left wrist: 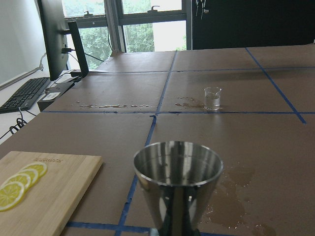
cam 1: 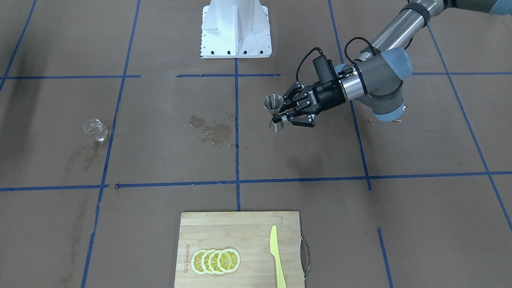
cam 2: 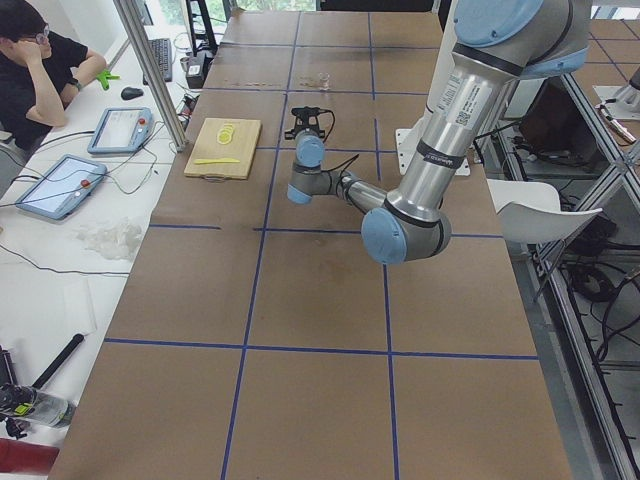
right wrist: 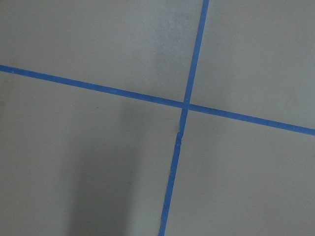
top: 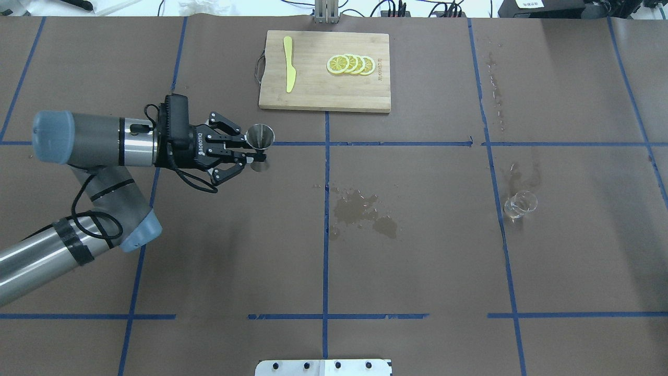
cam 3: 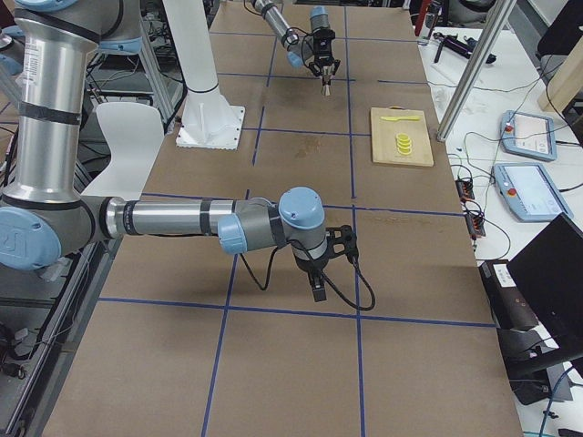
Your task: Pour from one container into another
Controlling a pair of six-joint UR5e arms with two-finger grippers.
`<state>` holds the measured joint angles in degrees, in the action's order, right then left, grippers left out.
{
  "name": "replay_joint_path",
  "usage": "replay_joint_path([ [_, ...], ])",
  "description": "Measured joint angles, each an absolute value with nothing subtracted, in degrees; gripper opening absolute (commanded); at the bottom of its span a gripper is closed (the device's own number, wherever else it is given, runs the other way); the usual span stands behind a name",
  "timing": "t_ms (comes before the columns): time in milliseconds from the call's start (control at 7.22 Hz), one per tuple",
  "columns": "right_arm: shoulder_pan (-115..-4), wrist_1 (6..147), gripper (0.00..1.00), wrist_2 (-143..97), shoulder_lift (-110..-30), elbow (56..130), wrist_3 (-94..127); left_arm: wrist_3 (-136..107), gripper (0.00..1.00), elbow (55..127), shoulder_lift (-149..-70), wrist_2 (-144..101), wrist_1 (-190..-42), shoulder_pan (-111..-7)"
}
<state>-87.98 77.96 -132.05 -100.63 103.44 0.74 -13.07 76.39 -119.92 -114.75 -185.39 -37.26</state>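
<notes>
A steel jigger [top: 260, 138] stands upright with my left gripper [top: 254, 152] shut on its narrow waist; the front-facing view shows the same grip on the jigger [cam 1: 273, 103] by the left gripper [cam 1: 279, 116]. Its open cup [left wrist: 177, 167] shows in the lower middle of the left wrist view. A small clear glass beaker [top: 520, 203] stands far across the table, also seen as the beaker [cam 1: 95, 130] and the beaker [left wrist: 212, 98]. My right gripper [cam 3: 317, 284] shows only in the exterior right view, high over bare table. I cannot tell whether it is open or shut.
A wooden cutting board [top: 313, 94] with lemon slices [top: 350, 64] and a yellow knife [top: 289, 70] lies beyond the jigger. A wet spill [top: 360, 211] darkens the table's middle, between jigger and beaker. The robot base [cam 1: 236, 30] stands at the robot's edge.
</notes>
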Motion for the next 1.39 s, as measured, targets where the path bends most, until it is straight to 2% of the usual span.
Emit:
replay_joint_path([
  [416, -87.96, 77.96, 1.0, -132.1, -100.63, 103.49, 0.96, -14.06, 0.0, 75.28, -124.24, -108.92, -181.88, -32.2],
  [970, -87.96, 77.9, 1.0, -132.18, -100.59, 104.71, 3.19, -14.27, 0.0, 74.73, -125.13, -108.38, -181.15, -31.04],
  [1385, -85.59, 77.76, 1.0, -132.3, -100.55, 111.28, 13.58, -14.0, 0.0, 74.71, -124.98, -108.37, -181.16, -30.94],
])
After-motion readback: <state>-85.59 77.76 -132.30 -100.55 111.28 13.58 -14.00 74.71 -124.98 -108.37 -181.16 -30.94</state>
